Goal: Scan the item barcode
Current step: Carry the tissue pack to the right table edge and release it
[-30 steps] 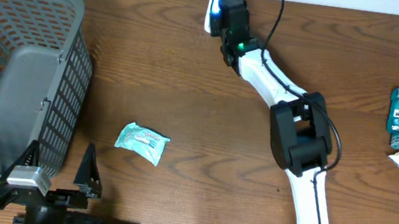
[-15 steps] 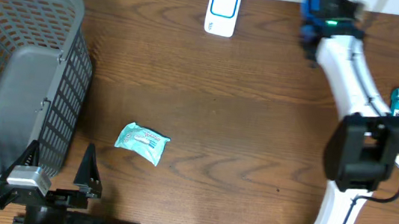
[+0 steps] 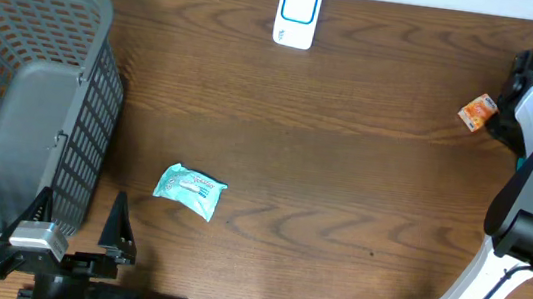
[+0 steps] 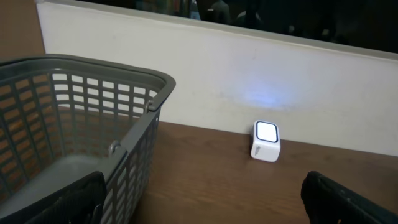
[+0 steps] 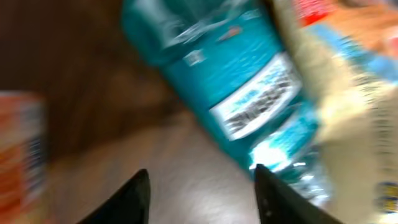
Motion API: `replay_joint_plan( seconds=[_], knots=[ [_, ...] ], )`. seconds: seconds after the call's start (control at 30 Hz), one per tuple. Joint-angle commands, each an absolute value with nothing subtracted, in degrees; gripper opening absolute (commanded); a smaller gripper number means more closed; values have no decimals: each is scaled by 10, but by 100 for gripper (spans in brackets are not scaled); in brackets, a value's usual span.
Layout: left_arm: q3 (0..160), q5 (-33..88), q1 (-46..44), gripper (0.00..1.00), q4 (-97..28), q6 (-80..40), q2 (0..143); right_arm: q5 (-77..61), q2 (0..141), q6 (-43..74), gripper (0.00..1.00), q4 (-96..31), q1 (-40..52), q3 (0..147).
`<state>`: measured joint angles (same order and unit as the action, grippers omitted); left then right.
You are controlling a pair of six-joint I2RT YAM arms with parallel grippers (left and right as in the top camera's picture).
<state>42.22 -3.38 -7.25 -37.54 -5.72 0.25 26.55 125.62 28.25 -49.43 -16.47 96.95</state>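
The white scanner point(image 3: 297, 14) with a blue-lit face stands at the table's back edge, also seen far off as the scanner point(image 4: 266, 141) in the left wrist view. A small orange packet point(image 3: 476, 111) shows just left of my right gripper point(image 3: 511, 89) at the far right, apart from its fingers. In the blurred right wrist view my right gripper point(image 5: 202, 199) is open by the teal bottle, with nothing between its fingers and the orange packet point(image 5: 18, 149) at the left edge. My left gripper point(image 3: 77, 224) stays at the front left, and this left gripper point(image 4: 202, 205) is wide open and empty.
A grey mesh basket point(image 3: 10, 100) fills the left side. A teal wipes packet point(image 3: 190, 189) lies near the front middle. A teal bottle point(image 5: 249, 81) and snack bags point(image 5: 354, 124) lie under the right gripper, at the table's right edge.
My right arm swung from the scanner across to the right edge of the table. Its jaws went from shut to open, and the orange packet now shows beside it.
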Motion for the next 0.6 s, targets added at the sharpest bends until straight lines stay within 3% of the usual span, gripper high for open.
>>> replay_joint_plan(
  seconds=[0.0,0.07,0.13,0.17,0.2,0.3,0.33,0.57],
  knots=[
    [422,-37,-75,98,-375,-48,1,125,1246,296,22,-482,-157,971],
    [422,-37,-75,98,-375,-48,1,74,1246,296,20,-465,-155,971],
    [422,-37,-75,98,-375,-48,1,54,1246,298,35,-447,-149,971],
    [422,-37,-75,98,-375,-48,1,54,1246,301,49,-438,-145,971],
    [422,-37,-75,98,-375,-48,1,54,1246,302,53,-430,-143,971],
    [422,-37,-75,98,-375,-48,1,54,1246,309,7,-407,-131,971],
    [422,-37,-75,98,-375,-48,1,54,1246,314,1,-400,-128,971],
    [422,-37,-75,98,-375,-48,1,82,1249,317,1,-324,-88,970]
  ],
)
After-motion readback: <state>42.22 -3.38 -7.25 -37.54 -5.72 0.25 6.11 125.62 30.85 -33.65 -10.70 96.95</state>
